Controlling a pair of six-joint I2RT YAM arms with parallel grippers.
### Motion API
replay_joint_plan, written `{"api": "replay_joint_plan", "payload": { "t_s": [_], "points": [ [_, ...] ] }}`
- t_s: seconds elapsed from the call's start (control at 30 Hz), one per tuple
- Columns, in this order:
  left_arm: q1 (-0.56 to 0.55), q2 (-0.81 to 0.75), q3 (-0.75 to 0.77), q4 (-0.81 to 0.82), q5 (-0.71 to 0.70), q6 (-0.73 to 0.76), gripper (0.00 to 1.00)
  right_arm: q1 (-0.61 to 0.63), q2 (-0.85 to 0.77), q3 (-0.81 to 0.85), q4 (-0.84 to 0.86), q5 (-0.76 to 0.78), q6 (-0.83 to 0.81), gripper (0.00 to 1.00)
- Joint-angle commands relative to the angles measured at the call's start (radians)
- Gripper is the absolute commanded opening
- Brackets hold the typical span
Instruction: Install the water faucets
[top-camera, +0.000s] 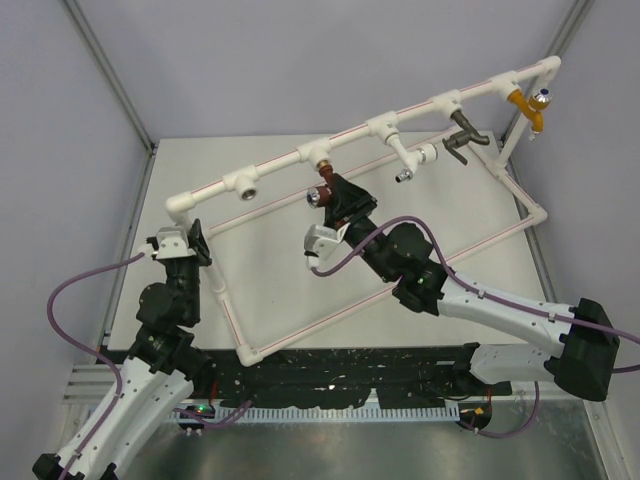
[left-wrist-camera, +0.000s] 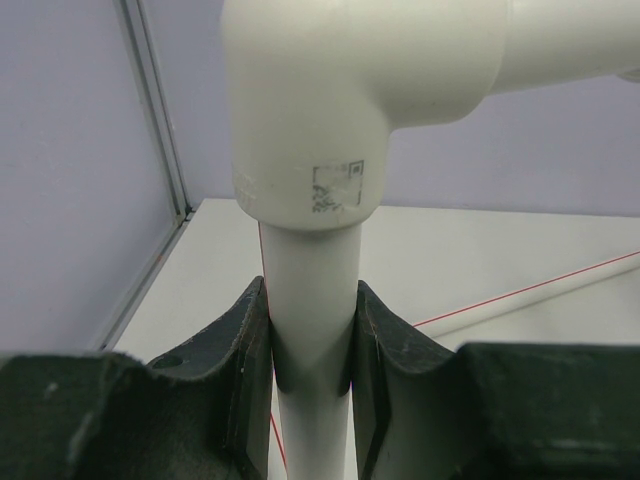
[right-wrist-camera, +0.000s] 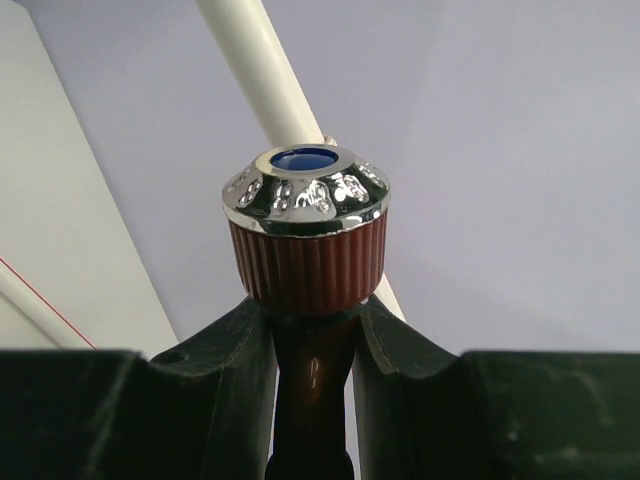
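Note:
The reddish-brown tap (top-camera: 322, 190) hangs under a tee of the white pipe frame (top-camera: 300, 157), its brass end up at the fitting. My right gripper (top-camera: 335, 196) is shut on the tap's body just below its ribbed dark-red knob (right-wrist-camera: 307, 262) with a chrome cap. My left gripper (top-camera: 187, 243) is shut on the frame's upright post (left-wrist-camera: 310, 330) under the white corner elbow (left-wrist-camera: 330, 110) at the frame's left end.
A chrome-ended white tap (top-camera: 408, 160), a dark bronze-grey lever tap (top-camera: 463, 138) and an orange tap with blue knob (top-camera: 532, 110) hang on the top pipe to the right. An open tee socket (top-camera: 246, 186) sits left of the reddish tap. Grey walls surround the table.

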Motion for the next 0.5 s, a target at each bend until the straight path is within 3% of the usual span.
{"api": "replay_joint_plan", "payload": {
  "t_s": [0.0,0.47],
  "points": [
    [-0.014,-0.005,0.008,-0.030,0.060,0.008,0.00,-0.028,0.075,0.013,0.068,0.016,0.241,0.05],
    [-0.015,-0.020,0.009,-0.033,0.063,0.008,0.00,-0.028,0.124,-0.053,0.337,0.163,0.841,0.05]
  ]
}}
